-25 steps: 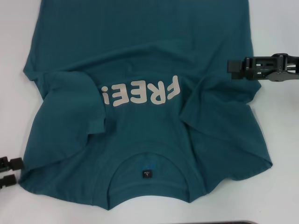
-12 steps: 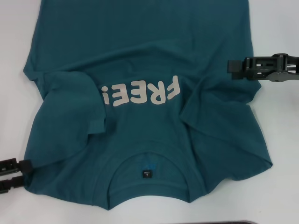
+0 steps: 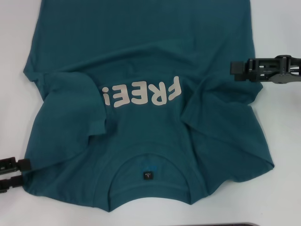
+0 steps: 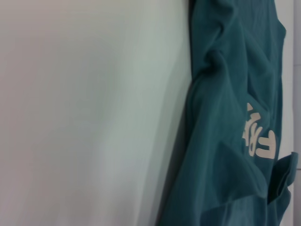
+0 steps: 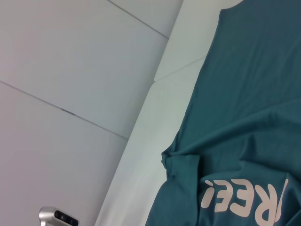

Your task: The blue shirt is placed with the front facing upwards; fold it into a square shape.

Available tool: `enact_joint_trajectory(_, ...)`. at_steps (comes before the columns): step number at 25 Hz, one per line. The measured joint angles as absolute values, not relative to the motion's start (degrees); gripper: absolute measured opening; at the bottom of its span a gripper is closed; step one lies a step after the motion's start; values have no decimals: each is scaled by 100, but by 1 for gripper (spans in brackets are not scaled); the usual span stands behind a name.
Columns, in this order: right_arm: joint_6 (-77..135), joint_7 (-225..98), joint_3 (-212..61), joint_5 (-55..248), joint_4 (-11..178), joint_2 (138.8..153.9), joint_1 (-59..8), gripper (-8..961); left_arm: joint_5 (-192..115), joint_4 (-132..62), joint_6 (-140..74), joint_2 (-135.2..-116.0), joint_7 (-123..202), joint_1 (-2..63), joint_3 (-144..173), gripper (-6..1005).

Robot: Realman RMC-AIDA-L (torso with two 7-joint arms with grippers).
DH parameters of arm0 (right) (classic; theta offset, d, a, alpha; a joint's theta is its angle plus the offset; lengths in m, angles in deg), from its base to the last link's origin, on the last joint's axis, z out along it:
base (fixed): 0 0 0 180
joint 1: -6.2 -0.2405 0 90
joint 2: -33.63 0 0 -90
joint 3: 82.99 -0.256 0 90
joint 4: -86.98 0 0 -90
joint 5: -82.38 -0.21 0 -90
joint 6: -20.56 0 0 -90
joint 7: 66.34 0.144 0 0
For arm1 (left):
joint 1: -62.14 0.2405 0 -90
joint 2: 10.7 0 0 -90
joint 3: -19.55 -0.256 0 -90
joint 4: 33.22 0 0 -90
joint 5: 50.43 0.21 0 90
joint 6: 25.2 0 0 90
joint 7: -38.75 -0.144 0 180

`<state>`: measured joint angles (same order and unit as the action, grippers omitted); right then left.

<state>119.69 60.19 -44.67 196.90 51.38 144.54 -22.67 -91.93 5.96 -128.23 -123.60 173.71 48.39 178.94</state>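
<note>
**Right wrist cam: shirt on white table**

Blue shirt point(image 5: 244, 117) lies flat on white table point(image 5: 155, 122), front up, off-white letters point(image 5: 244, 200) "REE!" readable, cut off at frame edge. One sleeve point(image 5: 181, 167) folded in over the body w/ creases. Small silver device point(image 5: 59, 216) sits well apart from shirt. No jaws visible.

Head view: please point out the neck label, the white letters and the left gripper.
neck label point(image 3: 148, 176), head view, its middle.
white letters point(image 3: 141, 96), head view, middle E.
left gripper point(image 3: 19, 172), head view, between its fingertips.

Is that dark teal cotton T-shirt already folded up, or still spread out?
Partly folded: the dark teal cotton T-shirt has both sleeves turned inward, while its body lies spread, lettering up.
</note>
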Motion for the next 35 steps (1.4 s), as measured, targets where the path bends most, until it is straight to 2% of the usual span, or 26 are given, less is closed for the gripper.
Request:
enact_joint_trajectory(11, 11969, 6008, -4467, 19690, 5138, 14454, -2255, 808, -9173, 635, -12824, -12311, 17398, 4921, 17930, 764)
enact_joint_trajectory(35, 11960, 6039, -4467, 19690, 5138, 14437, -2254, 808, -9097, 613, -12616, -12371, 17900, 4900, 17892, 764)
